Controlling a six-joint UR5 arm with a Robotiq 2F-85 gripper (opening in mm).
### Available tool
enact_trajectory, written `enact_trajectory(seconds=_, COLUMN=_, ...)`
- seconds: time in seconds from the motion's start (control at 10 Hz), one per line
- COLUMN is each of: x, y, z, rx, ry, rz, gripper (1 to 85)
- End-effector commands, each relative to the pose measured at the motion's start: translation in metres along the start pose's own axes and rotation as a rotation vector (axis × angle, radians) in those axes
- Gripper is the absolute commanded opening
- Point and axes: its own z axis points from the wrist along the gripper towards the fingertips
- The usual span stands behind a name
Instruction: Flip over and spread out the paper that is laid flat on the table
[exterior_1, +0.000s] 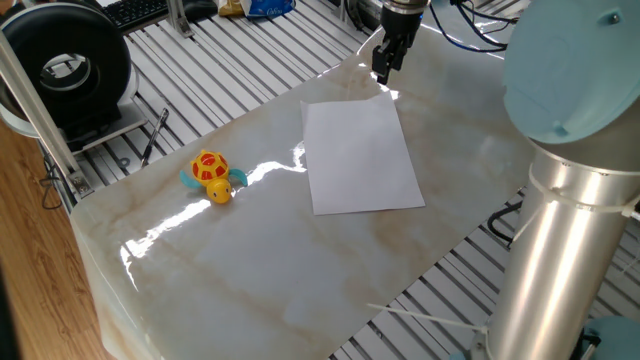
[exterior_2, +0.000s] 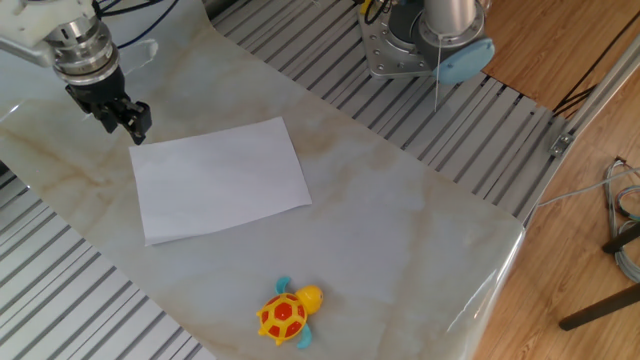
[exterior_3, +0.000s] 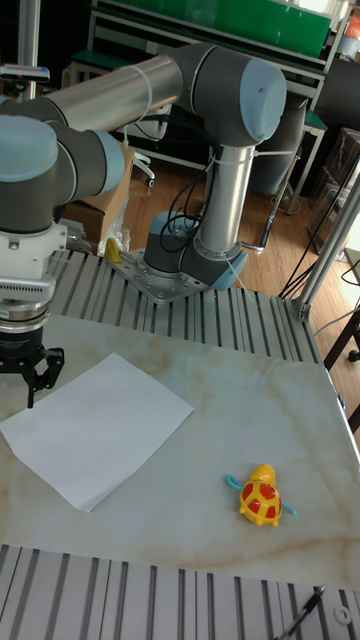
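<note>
Gripper (exterior_2: 128, 121) hovers near the paper (exterior_2: 220, 179) corner, turtle (exterior_2: 284, 314) well apart.

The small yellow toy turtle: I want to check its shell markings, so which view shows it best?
The other fixed view: the small yellow toy turtle sits closest, red shell up. One fixed view and the tall fixed view show it smaller.

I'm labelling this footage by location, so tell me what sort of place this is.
Probably a robotics lab or workshop: a robot arm bolted to a grey slatted aluminium frame, and green shelving behind.
</note>
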Motion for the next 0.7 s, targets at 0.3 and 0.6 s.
enact_trajectory(seconds=0.3, x=-0.001, y=-0.007, z=0.019, rx=-0.014, ry=0.007, rz=0.022, gripper=51.0)
enact_trajectory(seconds=0.6, x=-0.001, y=-0.015, z=0.034, rx=-0.010, ry=0.003, rz=0.015, gripper=51.0)
